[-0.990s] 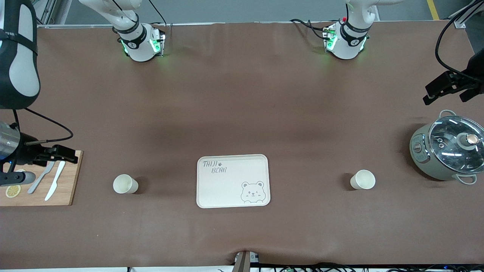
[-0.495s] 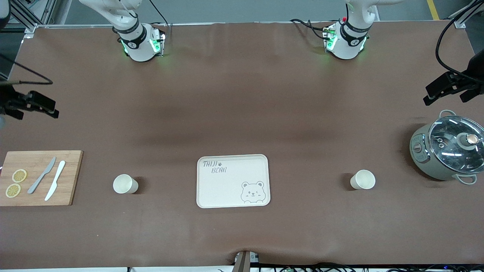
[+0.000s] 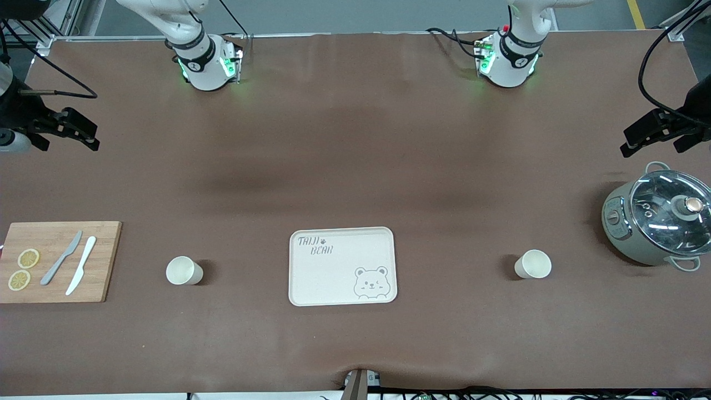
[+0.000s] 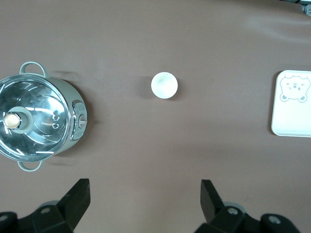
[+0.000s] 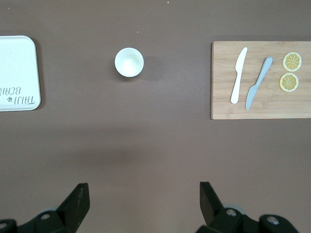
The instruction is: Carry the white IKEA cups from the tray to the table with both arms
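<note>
Two cups upright on the brown tabletop [image 3: 355,166], both tools high at the frame edges.

Cups: plain cream-white tapered tumblers, round rims. One cup [image 3: 184,270] lower left of the front view, between the wooden cutting board [image 3: 55,261] and the rounded cream tray [image 3: 342,265]; the other cup [image 3: 532,264] lower right, between tray and grey-green glass-lidded pot [image 3: 658,221]. Bare matte cloth surrounds each cup.
Left tool [image 3: 661,130], right edge, over bare cloth above the pot: spread wide, holding nothing.
Right tool [image 3: 61,130], left edge: likewise spread, empty.
</note>
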`<state>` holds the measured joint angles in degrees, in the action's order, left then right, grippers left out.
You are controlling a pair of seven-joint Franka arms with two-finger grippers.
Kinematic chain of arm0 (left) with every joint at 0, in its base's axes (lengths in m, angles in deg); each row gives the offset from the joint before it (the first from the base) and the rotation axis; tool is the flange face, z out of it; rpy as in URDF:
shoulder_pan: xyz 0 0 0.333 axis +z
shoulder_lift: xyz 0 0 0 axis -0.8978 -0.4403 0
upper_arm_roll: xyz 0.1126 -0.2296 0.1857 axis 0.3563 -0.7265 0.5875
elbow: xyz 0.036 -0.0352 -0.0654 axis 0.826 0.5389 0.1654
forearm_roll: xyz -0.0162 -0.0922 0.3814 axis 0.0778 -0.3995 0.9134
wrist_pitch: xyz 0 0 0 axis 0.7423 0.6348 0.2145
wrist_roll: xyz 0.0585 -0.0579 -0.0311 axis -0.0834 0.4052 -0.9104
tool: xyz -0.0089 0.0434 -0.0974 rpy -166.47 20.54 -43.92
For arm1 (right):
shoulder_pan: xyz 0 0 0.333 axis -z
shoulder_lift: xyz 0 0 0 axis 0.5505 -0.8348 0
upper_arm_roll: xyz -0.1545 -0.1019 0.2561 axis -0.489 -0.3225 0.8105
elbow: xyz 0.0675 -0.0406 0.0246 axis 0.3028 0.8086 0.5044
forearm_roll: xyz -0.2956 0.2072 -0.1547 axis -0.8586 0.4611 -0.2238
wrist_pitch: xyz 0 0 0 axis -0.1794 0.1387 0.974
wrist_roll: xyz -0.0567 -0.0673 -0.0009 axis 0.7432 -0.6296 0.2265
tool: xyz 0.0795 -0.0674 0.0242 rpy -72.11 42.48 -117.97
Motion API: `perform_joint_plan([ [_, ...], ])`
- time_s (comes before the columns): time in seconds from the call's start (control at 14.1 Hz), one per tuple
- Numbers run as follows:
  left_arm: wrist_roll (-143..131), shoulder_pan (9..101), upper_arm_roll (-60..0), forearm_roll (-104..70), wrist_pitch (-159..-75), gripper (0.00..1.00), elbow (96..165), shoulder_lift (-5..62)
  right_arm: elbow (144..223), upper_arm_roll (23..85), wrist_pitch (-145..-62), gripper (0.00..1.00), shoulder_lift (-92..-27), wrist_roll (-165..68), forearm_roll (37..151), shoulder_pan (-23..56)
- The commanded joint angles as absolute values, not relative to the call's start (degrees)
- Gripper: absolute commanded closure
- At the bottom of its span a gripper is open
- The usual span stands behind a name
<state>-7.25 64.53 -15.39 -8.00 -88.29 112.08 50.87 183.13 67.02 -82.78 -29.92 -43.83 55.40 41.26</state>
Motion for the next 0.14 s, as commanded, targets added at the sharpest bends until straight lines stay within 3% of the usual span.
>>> perform_joint_plan([
  [0.0,-6.5,64.9,-15.6,-8.3,-87.1,0.0,110.5,49.9,184.4,67.4,-83.5,0.0,-28.7,-43.2,55.7,42.2],
  [0.07,-6.7,64.9,-15.5,-8.4,-87.1,0.0,110.4,49.5,184.4,67.4,-83.6,0.0,-28.7,-43.2,55.8,42.1],
])
